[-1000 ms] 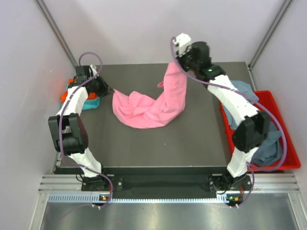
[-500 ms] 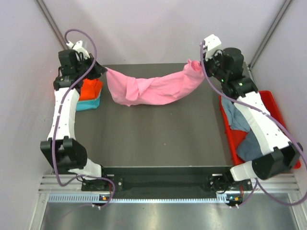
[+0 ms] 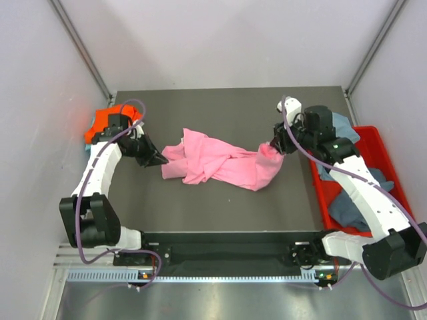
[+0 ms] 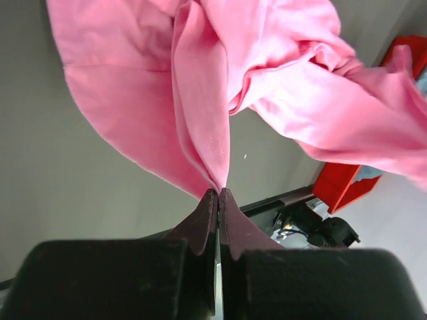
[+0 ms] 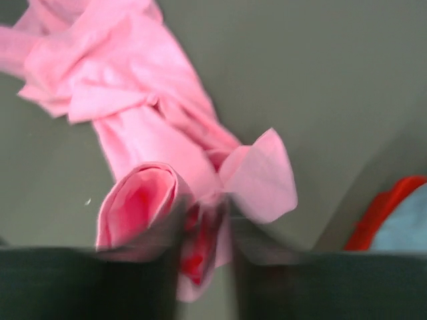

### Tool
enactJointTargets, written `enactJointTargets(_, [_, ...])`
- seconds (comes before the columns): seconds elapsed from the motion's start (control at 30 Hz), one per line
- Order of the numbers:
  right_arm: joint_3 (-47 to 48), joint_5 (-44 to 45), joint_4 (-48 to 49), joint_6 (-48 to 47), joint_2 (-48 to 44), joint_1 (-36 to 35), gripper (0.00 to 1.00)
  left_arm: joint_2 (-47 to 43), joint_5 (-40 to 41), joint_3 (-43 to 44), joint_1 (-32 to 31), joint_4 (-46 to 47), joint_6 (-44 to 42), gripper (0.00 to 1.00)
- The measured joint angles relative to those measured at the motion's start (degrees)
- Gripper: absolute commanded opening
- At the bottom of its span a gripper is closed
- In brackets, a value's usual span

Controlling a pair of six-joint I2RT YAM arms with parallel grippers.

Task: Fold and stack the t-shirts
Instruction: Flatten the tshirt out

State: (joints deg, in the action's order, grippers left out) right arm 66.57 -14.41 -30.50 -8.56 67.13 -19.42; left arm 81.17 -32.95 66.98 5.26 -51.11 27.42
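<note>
Left hand (image 3: 159, 159): at 9 o'clock on the table, fingertips pinched tight on an edge of the pink t-shirt (image 3: 220, 163).
Right hand (image 3: 272, 145): at 3 o'clock, at the shirt's other end; I cannot tell whether it is clamped or loose.
Table (image 3: 220, 207): dark, carrying the pink shirt across its middle.
Pink t-shirt: a crumpled rope lying from 9 to 3 o'clock, between the hands.
Red bin (image 3: 371, 133): off the table at 4 o'clock, holding grey-blue t-shirts (image 3: 357, 207).
Orange t-shirt (image 3: 103, 121): at 10 o'clock, behind the left arm.
Left wrist only: sharp view of the pinch, cloth fanning out from the closed tips (image 4: 218, 193).
Right wrist only: motion blur; a rolled pink fold (image 5: 140, 193) sits at the fingers.
Since earlier: the shirt hung stretched in the air along the far edge; now it lies on the table, with both hands nearer and the right one lower.
</note>
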Motion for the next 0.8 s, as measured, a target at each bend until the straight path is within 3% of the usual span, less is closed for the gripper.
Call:
enactJointTargets(0.07, [-1.4, -1.0, -1.1, 0.9, 0.0, 0.0, 0.62, 0.0, -0.8, 0.2, 0.0, 0.2, 0.2, 0.17])
enactJointTargets(0.13, [-1.4, -1.4, -1.2, 1.2, 0.0, 0.1, 0.64, 0.3, -1.4, 0.8, 0.0, 1.1, 0.5, 0.41])
enactJointTargets(0.23, [-1.1, -1.6, 0.1, 1.8, 0.3, 0.9, 0.66, 2.9, -1.7, 4.1, 0.0, 2.5, 1.0, 0.54])
enactJointTargets(0.4, [0.0, -1.3, 3.7, 2.3, 4.0, 2.1, 0.66, 11.0, -0.7, 13.1, 0.0, 5.8, -0.3, 0.65])
enactJointTargets(0.8, [-4.4, -1.3, 8.2, 1.5, 10.6, 2.7, 0.65, 34.1, 2.0, 30.0, -0.7, 9.4, -5.1, 0.62])
